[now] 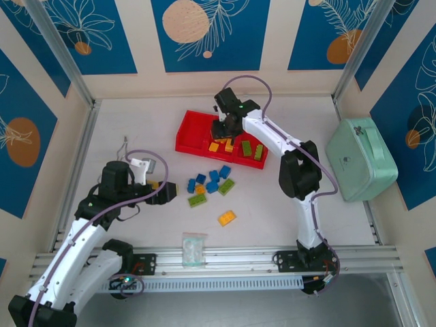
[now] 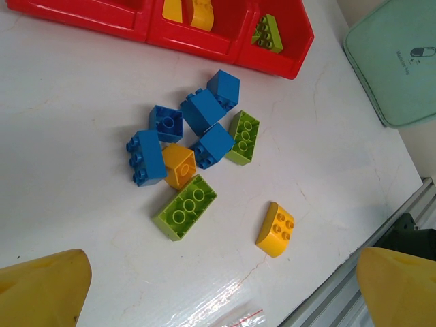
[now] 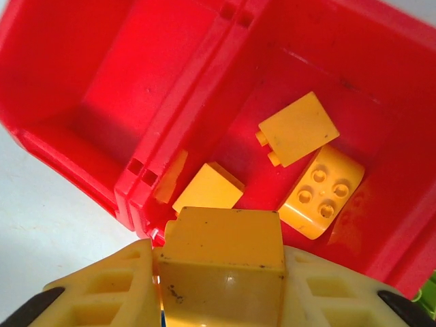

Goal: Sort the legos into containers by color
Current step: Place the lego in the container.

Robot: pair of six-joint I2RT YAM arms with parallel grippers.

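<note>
The red tray (image 1: 193,133) lies at the back centre. My right gripper (image 1: 223,129) hangs over its middle compartment, shut on an orange-yellow brick (image 3: 221,262). Three orange-yellow bricks (image 3: 298,128) lie in that compartment; the left compartment (image 3: 88,82) is bare. Lime green bricks (image 1: 246,148) sit in the right compartment. Loose on the table are several blue bricks (image 2: 201,112), two green ones (image 2: 185,207), an orange one (image 2: 179,165) in the pile and a curved orange one (image 2: 276,229) apart. My left gripper (image 1: 170,193) stands open to the left of the pile, holding nothing.
A mint-green case (image 1: 361,158) stands at the right, close to the tray's right end. A clear plastic bag (image 1: 193,247) lies near the front rail. The table's raised walls run along the left, back and right sides.
</note>
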